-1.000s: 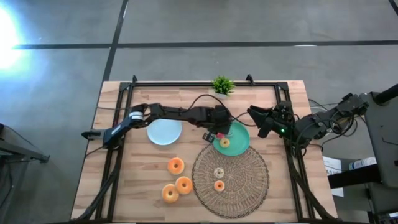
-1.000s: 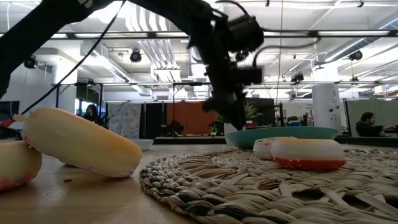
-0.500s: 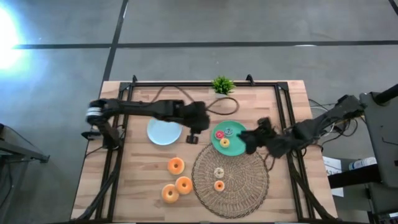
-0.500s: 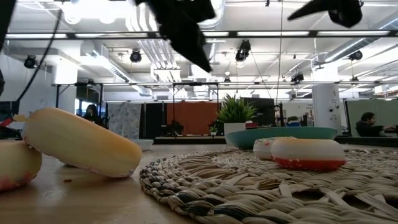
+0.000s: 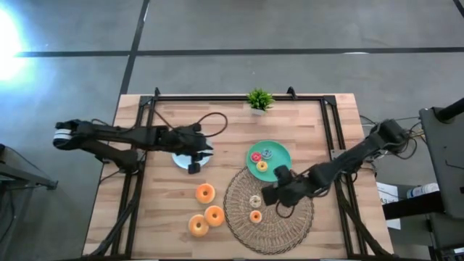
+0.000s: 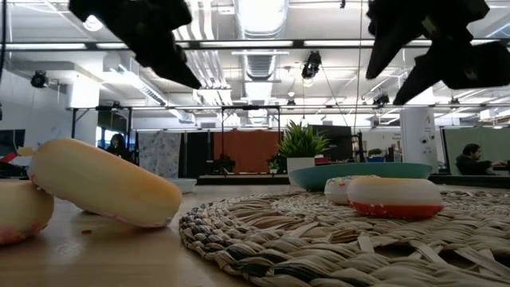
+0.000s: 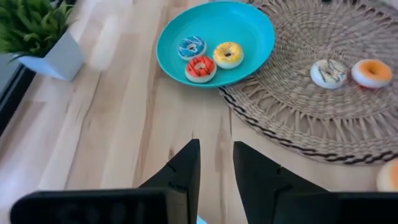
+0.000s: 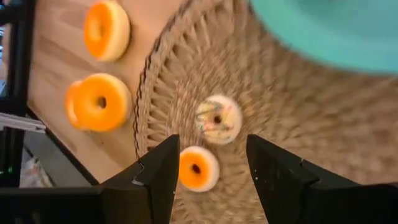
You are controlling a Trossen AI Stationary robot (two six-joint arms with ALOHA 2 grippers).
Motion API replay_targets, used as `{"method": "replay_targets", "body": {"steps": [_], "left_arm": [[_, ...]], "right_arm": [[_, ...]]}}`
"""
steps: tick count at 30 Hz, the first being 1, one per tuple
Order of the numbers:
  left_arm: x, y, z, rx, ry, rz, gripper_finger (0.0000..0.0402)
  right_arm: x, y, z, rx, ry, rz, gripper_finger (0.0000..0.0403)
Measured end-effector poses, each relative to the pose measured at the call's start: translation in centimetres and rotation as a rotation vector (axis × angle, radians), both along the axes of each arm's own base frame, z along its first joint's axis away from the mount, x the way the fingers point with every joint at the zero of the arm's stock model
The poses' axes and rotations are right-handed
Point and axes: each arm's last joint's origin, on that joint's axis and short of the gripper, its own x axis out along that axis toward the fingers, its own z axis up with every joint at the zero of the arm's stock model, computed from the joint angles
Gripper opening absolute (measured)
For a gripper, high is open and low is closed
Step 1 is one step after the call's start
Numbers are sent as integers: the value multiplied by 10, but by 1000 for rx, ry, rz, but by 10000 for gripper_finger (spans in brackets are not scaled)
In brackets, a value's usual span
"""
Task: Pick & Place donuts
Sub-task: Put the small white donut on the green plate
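Right gripper (image 5: 270, 194): jaws parted, holding nothing, poised above the woven mat (image 5: 286, 228), close beside the white-iced donut (image 5: 255, 201). In the right wrist view the fingers (image 8: 158, 177) frame the orange-iced donut (image 8: 198, 168), with the white-iced one just beyond it.

Left gripper (image 5: 194, 161): jaws spread by a narrow gap, empty, over the pale blue plate (image 5: 183, 159) at its edge nearest the teal plate. The left wrist view shows its fingers (image 7: 186, 168) above bare wood, pointing toward the teal plate (image 7: 249, 31).

Donuts, 8 counted:
- 3 small on the teal plate, close together: red-iced (image 5: 255, 156), blue-iced (image 5: 266, 153), yellow-iced (image 5: 262, 166).
- 2 small on the mat, near its middle and apart from each other: the white-iced and, nearer the table's front, the orange-iced.
- 3 larger orange ones on bare wood left of the mat: one alone (image 5: 205, 193); 2 nearer the front (image 5: 214, 215) and (image 5: 198, 225), pressed against each other (in the low view one leans tilted on its neighbour).

Surroundings: wooden table (image 5: 163, 210); the teal plate touches the mat's far rim; small potted plant (image 5: 259, 99) at the table's back edge; a cable (image 5: 210, 123) looping off the left arm.
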Motion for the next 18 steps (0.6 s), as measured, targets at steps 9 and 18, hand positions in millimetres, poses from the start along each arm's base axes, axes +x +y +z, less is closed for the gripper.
{"method": "replay_targets", "body": {"steps": [9,18], "left_arm": [[-21,-1,9,-15,-72,14,71],[-27,-1,15,-14,-100,13,71]], "right_arm": [[40,23,-25,-4,174,-65,177],[74,39,-27,-102,390,-54,177]]}}
